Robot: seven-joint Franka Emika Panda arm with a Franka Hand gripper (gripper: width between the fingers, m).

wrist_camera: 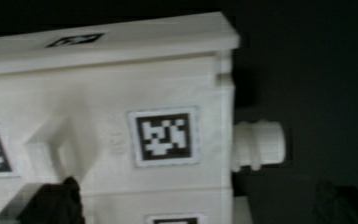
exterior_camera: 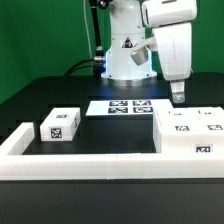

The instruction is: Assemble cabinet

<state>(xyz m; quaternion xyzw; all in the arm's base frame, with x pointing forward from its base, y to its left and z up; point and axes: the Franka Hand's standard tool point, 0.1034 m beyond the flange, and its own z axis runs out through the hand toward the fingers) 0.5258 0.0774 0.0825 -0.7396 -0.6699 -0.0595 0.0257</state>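
1. Going off the marker board (exterior_camera: 125, 105): the cabinet (exterior_camera: 190, 132) sits on the table just off the board's end, toward the exterior view's right and nearer the camera
2. The gripper (exterior_camera: 179, 98) hangs over the cabinet's far edge, right by that same end of the marker board. In the wrist view its fingers (wrist_camera: 48, 200) are spread wide and empty, holding nothing
3. A small box (exterior_camera: 60, 124) sits on the marker board's other side, well apart from the cabinet, so it's not fitted yet
4. Looks to me like it's lining up a grab on the cabinet body, early days
5. Next move, I reckon: shift sideways a bit, straddle the wall near the round peg (wrist_camera: 265, 147) without clipping it, then close
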